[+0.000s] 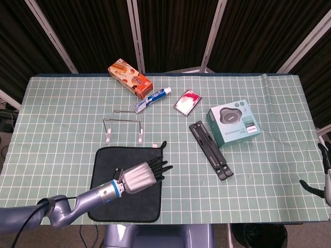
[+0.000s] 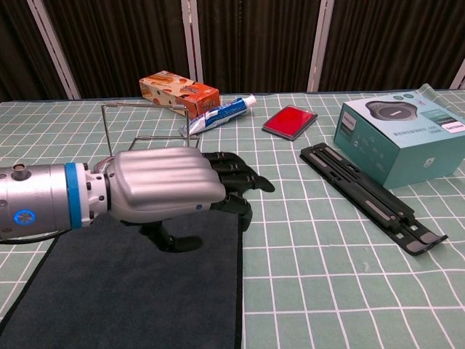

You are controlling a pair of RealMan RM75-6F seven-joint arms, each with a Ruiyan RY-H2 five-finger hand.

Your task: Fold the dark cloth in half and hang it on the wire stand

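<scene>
left robot hand (image 1: 140, 176) released, fingers spread over dark cloth (image 1: 111, 199) | right robot hand (image 1: 326, 178) lower right, head view only, grasp unclear | wire stand (image 2: 149, 142) behind

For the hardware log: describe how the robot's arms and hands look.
The left hand has a silver-grey ridged back and black fingers. Its wrist is a silver cylinder with a blue ring and a blue round mark; the forearm is blue-grey. The right hand, at the frame edge, shows black fingers.
</scene>
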